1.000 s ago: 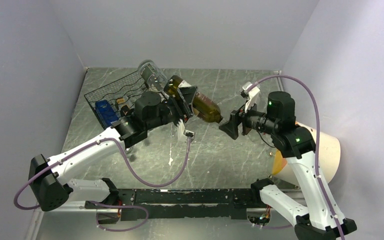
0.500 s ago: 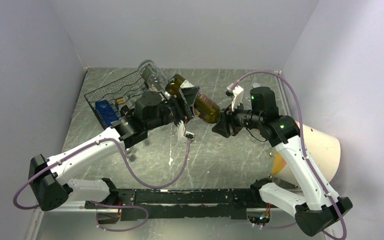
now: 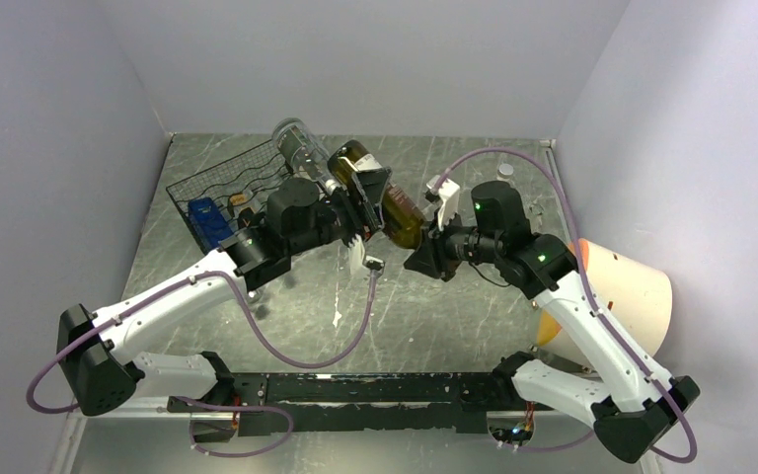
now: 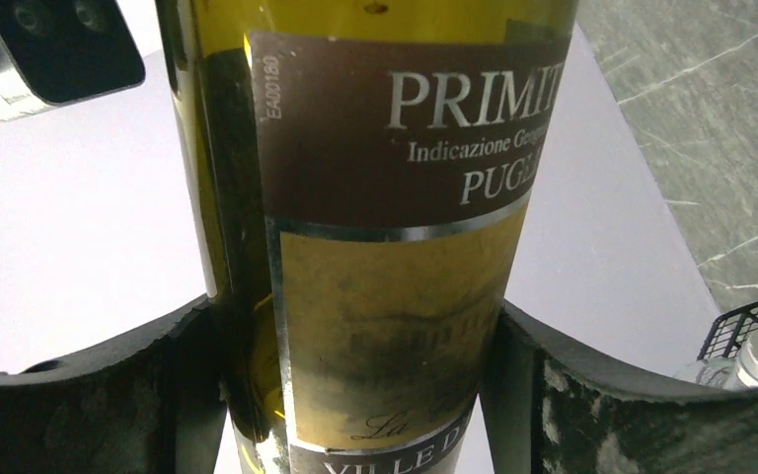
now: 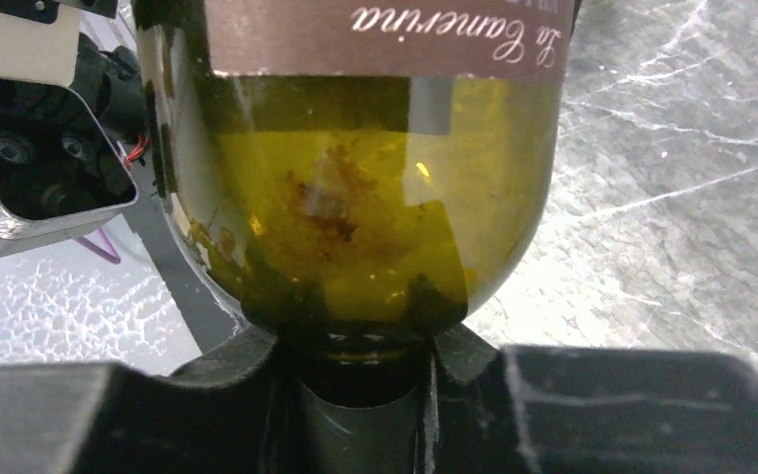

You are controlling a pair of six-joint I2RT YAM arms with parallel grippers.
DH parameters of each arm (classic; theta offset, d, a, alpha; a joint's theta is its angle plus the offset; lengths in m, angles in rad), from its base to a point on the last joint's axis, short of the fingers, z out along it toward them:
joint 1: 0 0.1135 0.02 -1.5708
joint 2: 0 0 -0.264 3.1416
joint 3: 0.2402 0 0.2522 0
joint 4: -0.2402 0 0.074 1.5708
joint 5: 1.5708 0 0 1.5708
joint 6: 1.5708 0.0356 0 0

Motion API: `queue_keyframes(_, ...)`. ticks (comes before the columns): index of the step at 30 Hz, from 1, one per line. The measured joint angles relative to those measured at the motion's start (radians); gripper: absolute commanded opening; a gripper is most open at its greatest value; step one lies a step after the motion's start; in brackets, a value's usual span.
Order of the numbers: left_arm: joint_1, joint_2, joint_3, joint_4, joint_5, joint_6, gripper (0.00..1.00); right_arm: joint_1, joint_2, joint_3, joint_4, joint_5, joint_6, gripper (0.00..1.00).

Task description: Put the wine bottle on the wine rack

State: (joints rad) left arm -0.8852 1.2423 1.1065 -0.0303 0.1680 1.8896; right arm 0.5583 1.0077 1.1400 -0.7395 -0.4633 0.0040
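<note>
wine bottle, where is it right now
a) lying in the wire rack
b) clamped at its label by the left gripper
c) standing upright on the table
b: in the left wrist view the left gripper has a finger pressed on each side of the wine bottle at its label, and from above the bottle sits beside the wine rack, not in it.

Enclosure: plain pale grey walls on three sides, namely back wall (image 3: 355, 59), left wall (image 3: 39, 148) and right wall (image 3: 691, 128). Work surface: table (image 3: 454, 316) in grey-green marble pattern with pale veins. Lighting is even and diffuse, and shadows are soft.
</note>
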Motion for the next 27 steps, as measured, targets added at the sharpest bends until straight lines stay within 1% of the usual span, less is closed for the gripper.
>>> queue_keyframes(2, 0.004, 0.000, 0.000, -0.005, -0.008, -0.008, 0.07, 0.026, 0.003, -0.001, 0.006, 0.018, 0.017, 0.00)
queue_keyframes(4, 0.004, 0.000, 0.000, -0.006, -0.015, -0.012, 0.09, 0.031, 0.008, 0.000, 0.010, 0.036, 0.022, 0.00)
queue_keyframes(5, 0.005, 0.000, 0.000, -0.008, -0.020, -0.016, 0.19, 0.036, 0.011, 0.002, 0.011, 0.044, 0.027, 0.00)
queue_keyframes(7, 0.005, 0.000, 0.000, -0.007, -0.031, -0.024, 0.54, 0.042, 0.013, 0.004, 0.016, 0.058, 0.036, 0.00)
queue_keyframes(9, 0.005, 0.000, 0.000, -0.005, -0.035, -0.035, 0.81, 0.047, 0.013, 0.004, 0.018, 0.070, 0.045, 0.00)
queue_keyframes(10, 0.004, 0.000, 0.000, -0.005, -0.037, -0.040, 0.99, 0.050, 0.011, 0.004, 0.019, 0.075, 0.049, 0.00)
queue_keyframes(12, 0.004, 0.000, -0.003, 0.007, -0.037, -0.062, 0.98, 0.054, 0.007, 0.005, 0.023, 0.090, 0.059, 0.00)
queue_keyframes(14, 0.000, -0.010, -0.017, 0.068, -0.039, -0.111, 0.98, 0.054, 0.002, 0.005, 0.038, 0.129, 0.081, 0.00)
queue_keyframes(18, -0.008, -0.050, -0.051, 0.183, -0.050, -0.171, 0.98, 0.043, -0.010, 0.006, 0.065, 0.250, 0.148, 0.00)
queue_keyframes(22, -0.016, -0.064, -0.051, 0.251, -0.098, -0.239, 0.98, 0.036, -0.010, 0.009, 0.088, 0.363, 0.216, 0.00)
queue_keyframes(24, -0.016, -0.065, -0.051, 0.263, -0.117, -0.286, 0.98, 0.036, -0.010, 0.012, 0.105, 0.398, 0.237, 0.00)
queue_keyframes(27, -0.019, -0.069, -0.050, 0.273, -0.143, -0.415, 0.98, 0.036, -0.008, 0.016, 0.129, 0.421, 0.253, 0.00)
